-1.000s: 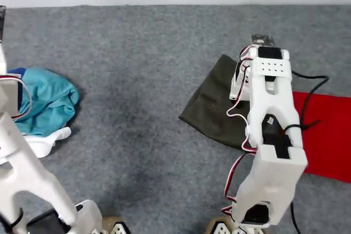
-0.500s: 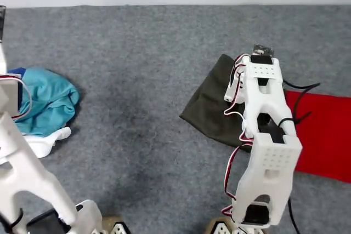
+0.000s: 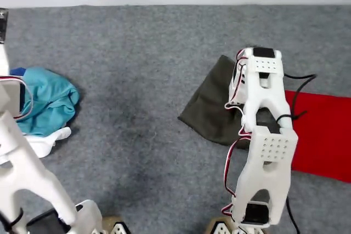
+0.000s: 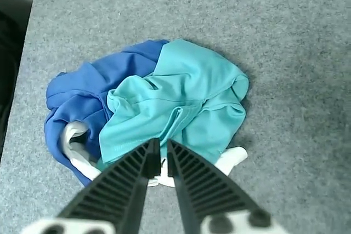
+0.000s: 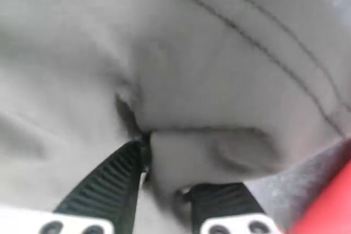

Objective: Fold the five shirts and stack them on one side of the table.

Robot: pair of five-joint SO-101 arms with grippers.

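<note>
Olive shirt (image 3: 208, 108): laid flat on the right half of the grey counter (image 3: 137, 53), partly covered by the right arm (image 3: 263, 135) in the high view. In the right wrist view, a raised fold of this shirt is seen bunched between the fingers of the right gripper (image 5: 164, 168). The gripper is recorded as pinching that fold.

Red shirt (image 3: 323, 135): spread flat just beside the olive shirt, running to the right edge of the high view. The line where the two meet is hidden by the arm, so contact cannot be confirmed.

Remaining shirts: heaped at the far left of the counter, well apart from the other two. The teal shirt (image 4: 181, 102) is crumpled on top. The blue shirt (image 4: 82, 89) is tucked partly beneath it on one side. The white shirt (image 3: 41, 143) is seen protruding from under the pile.

Left gripper (image 4: 163, 154): held above the heap, over the teal shirt's edge. Its fingers are pressed almost together, a thin slit between them, with nothing gripped. The left arm (image 3: 22, 179) is noted at the lower left of the high view.
</note>
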